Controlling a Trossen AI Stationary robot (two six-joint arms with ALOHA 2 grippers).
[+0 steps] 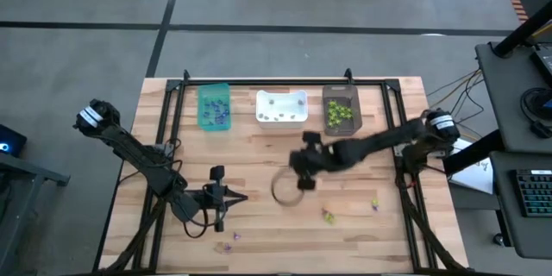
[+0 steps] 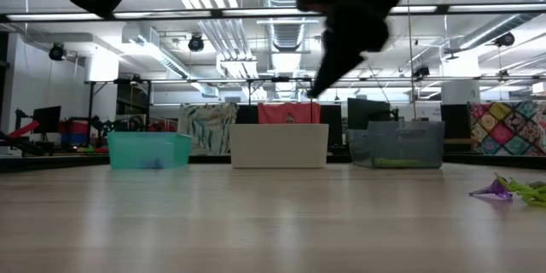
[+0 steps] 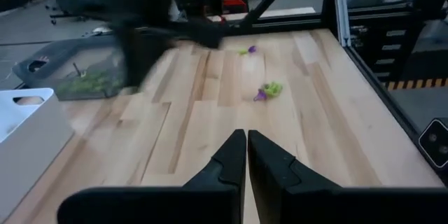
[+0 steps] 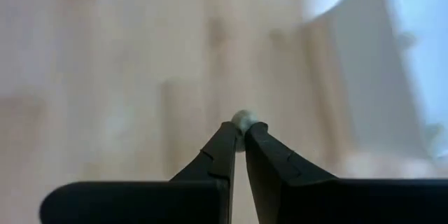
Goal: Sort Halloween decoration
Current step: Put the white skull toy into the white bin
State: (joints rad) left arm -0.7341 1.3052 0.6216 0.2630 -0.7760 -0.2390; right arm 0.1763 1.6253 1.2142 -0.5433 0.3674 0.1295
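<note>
The Halloween decoration is tiny trinkets. Some lie loose on the wooden table: a green-and-purple cluster and a single piece at the near right, and purple ones at the near edge. My right gripper hangs above the table's middle, short of the white bin, shut on a pale greyish trinket. My left gripper is raised over the near left of the table, shut with nothing between its fingers. It points toward the loose cluster. My right gripper pinches the pale greyish trinket between its two fingers, at their very free ends. The fingers slant downward from above. The trinket is lifted clear of the table.
Three bins stand in a row at the far edge: teal with purple pieces, white with pale pieces, dark brown with lime-green pieces. A black frame runs around the table's far and side edges. Bare wood lies between the bins and the loose trinkets.
</note>
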